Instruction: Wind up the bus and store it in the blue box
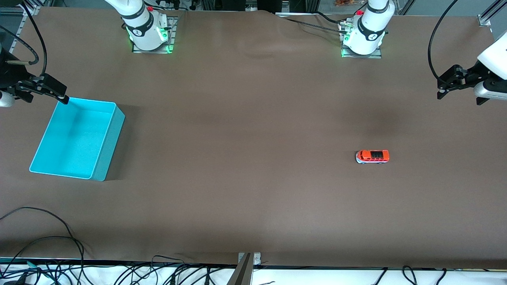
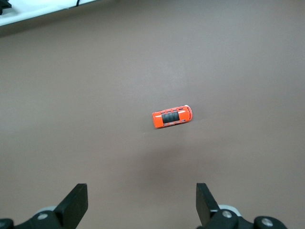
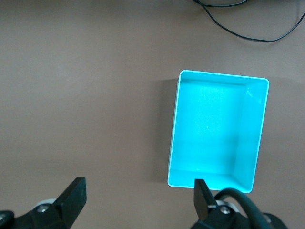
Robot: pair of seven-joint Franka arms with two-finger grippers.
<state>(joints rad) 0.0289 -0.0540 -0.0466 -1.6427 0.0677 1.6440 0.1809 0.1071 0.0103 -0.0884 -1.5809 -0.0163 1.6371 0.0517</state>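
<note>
I'm seeing the bus [image 1: 372,156] sitting on the table toward the left arm's end, well apart from the box [image 1: 103,155]. Left gripper [image 2: 142,205] and right gripper [image 3: 138,200] are hanging wide open, empty. I'm judging the bus light, hard, slippery — pinch its flat sides.

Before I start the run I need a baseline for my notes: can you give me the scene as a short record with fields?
bus: the bus stands on its wheels on the table, toward the left arm's end, untouched
blue box: the blue box is empty, toward the right arm's end
left gripper: the left gripper is open, up in the air over the table edge, holding nothing
right gripper: the right gripper is open, over the box's corner, holding nothing
progress: not yet started
</note>
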